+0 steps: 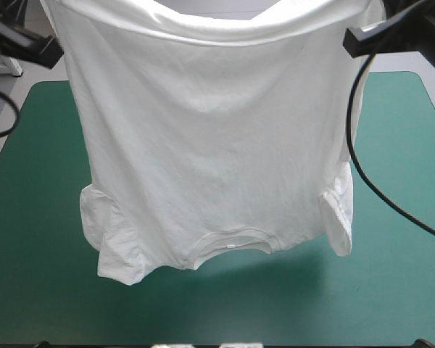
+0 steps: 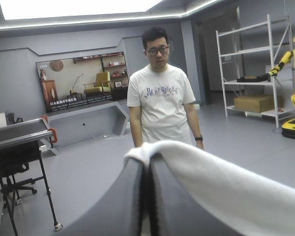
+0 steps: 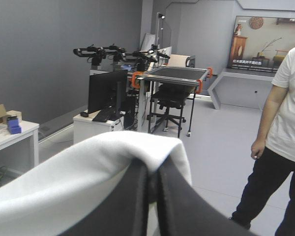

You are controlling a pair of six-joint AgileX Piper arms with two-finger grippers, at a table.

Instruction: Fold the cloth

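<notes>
The white T-shirt (image 1: 217, 145) hangs lifted above the table, spread wide and upside down. Its collar (image 1: 228, 246) is at the low edge, and the sleeves (image 1: 116, 246) dangle at both low corners. The upper edge sags between the two arms. In the left wrist view my left gripper (image 2: 146, 160) is shut on the T-shirt (image 2: 226, 182), whose edge drapes over the black fingertips. In the right wrist view my right gripper (image 3: 152, 169) is likewise shut on the T-shirt (image 3: 64, 182), with cloth wrapped over its tips. Both wrist views look level into the room.
The teal-green cover (image 1: 43, 290) shows on both sides of the hanging shirt and in front of its low edge. The shirt's shadow lies on the cover below the collar.
</notes>
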